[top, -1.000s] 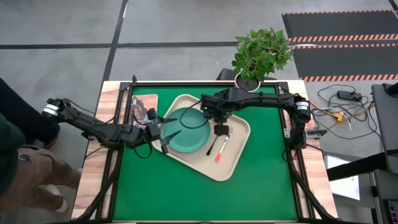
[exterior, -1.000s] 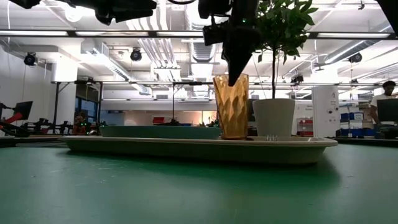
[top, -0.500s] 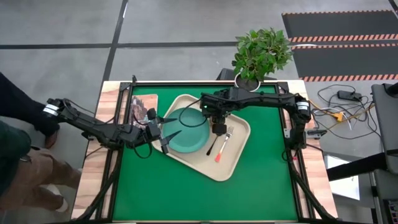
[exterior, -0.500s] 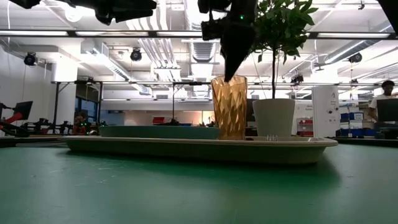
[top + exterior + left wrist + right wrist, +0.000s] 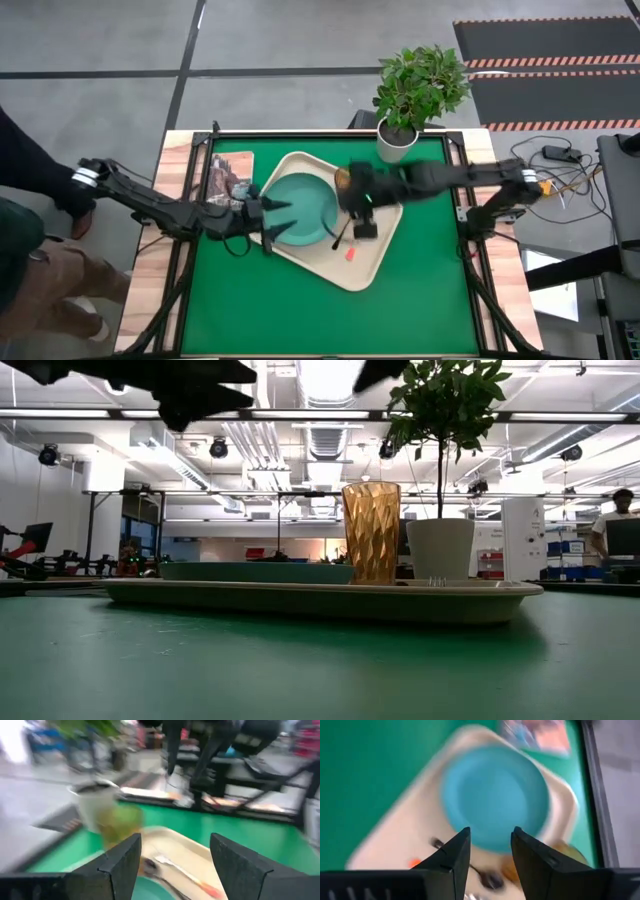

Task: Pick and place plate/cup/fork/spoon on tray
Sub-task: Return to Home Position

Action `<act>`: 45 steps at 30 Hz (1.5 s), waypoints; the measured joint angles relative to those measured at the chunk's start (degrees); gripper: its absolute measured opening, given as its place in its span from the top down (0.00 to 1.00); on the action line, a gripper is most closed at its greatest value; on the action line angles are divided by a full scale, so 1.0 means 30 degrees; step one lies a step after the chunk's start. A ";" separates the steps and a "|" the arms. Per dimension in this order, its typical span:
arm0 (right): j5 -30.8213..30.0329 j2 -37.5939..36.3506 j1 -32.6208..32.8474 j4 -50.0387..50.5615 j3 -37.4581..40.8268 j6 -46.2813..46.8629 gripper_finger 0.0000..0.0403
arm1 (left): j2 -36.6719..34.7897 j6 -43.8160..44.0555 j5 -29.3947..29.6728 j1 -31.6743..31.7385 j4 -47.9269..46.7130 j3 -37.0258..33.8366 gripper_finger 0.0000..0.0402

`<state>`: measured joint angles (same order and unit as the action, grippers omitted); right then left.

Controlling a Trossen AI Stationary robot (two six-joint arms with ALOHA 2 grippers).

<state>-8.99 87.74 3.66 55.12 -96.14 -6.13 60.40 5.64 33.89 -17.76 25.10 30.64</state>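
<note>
The cream tray [image 5: 375,262] lies slanted on the green mat. On it rest the teal plate [image 5: 305,205], the amber cup [image 5: 343,180] upright at its far edge, the dark spoon [image 5: 338,238] and the fork, of which the red handle [image 5: 352,254] shows. My right gripper [image 5: 365,228] hovers open above the fork and spoon, hiding the fork's tines, with nothing between its fingers [image 5: 455,855]. My left gripper [image 5: 285,220] stands open over the plate's left rim, holding nothing. The low view shows the cup [image 5: 371,545] standing free on the tray [image 5: 320,600].
A white plant pot [image 5: 397,140] stands at the table's far edge, just behind the cup. A picture-covered book [image 5: 230,172] lies on the mat left of the tray. A person stands at the table's left side [image 5: 30,240]. Bare green mat [image 5: 330,320] stretches toward the near edge.
My right gripper has come away from the cup's rim, risen to the low view's top edge and swung a little toward the near edge, over the fork and spoon. The cup stays upright on the tray. My left gripper has shifted slightly toward the near edge.
</note>
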 joint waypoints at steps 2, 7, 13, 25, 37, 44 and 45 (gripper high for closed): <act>0.0022 -0.0987 0.1385 -0.2412 0.1908 -0.0497 0.68 | 0.0648 0.0923 -0.1066 -0.0036 0.0001 -0.0040 0.45; 0.0053 -0.3446 0.4270 -0.8206 0.7166 -0.1752 0.70 | 0.2072 0.2395 -0.1640 -0.0183 0.1116 -0.0053 0.45; -0.0007 -0.6224 0.5637 -1.3295 1.2469 -0.1808 0.73 | 0.3014 0.2575 -0.1729 -0.0232 0.2271 -0.0069 0.45; 0.0006 -1.2625 0.4106 -1.8953 1.9451 -0.3921 0.81 | 0.2557 0.2579 -0.8688 -0.0333 0.2692 -0.0099 0.50; 0.0160 -1.6394 0.3767 -1.9593 2.1710 -0.3979 0.89 | -0.1710 0.0919 -1.0553 -0.0069 0.0356 -0.1456 0.98; 0.0168 -1.6690 0.3767 -1.9488 2.1773 -0.4056 0.93 | -0.5127 0.0980 -0.9568 0.0732 0.0476 -0.4239 1.00; 0.0168 -1.6662 0.3767 -1.9477 2.1777 -0.4184 0.93 | -0.5600 0.0998 -0.9547 0.0818 0.0466 -0.4651 1.00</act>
<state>-8.49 37.75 14.96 -3.31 -30.81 -18.68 43.60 8.63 5.25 -15.31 26.50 16.69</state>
